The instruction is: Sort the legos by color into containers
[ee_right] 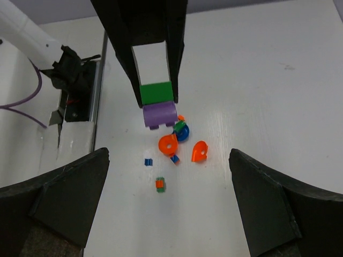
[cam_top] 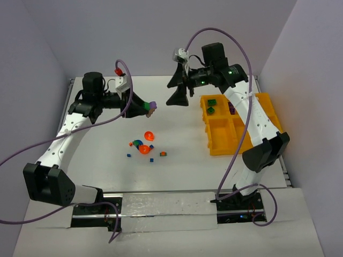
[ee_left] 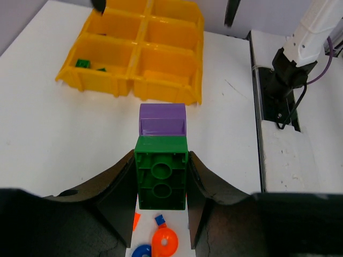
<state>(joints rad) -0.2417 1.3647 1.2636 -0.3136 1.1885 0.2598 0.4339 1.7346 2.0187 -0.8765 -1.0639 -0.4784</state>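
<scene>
Legos (cam_top: 144,147) are sorted only in small part, by my reading; the yellow tray (cam_top: 222,152), at the right of the top view, holds two green pieces (cam_top: 212,100) in its upper-left compartment and a dark piece (cam_top: 231,109), probably purple, in the one beside it, half hidden by the right arm (cam_top: 257,120); the other compartments that show look bare. Left of upper centre the left gripper (cam_top: 148,109) is partly closed, clamped on a green brick (ee_left: 161,179) that has a purple brick (ee_left: 162,119) stuck on its outer end, both lifted clear of the table (cam_top: 182,176); two colours joined cannot share a compartment, so I judge they must be pulled apart first. The right gripper (cam_top: 179,90) hangs just right of that pair, spread as wide as it goes and holding nothing. Left to do is the loose cluster at centre frame: two orange dishes (cam_top: 149,136), a blue round piece (ee_right: 184,135), and several tiny bits (cam_top: 151,159) in blue and orange.

For room, the table lies bare between the cluster and the tray, so a carry to the right looks unobstructed; the enclosure walls close in along the upper left and the right of the frame; the tray sits near the table's right edge, its dividers standing higher than the pieces inside, so a drop would have to come from above; the right arm crosses over the tray's middle; the two grippers are near each other at upper centre, the tightest spot.
</scene>
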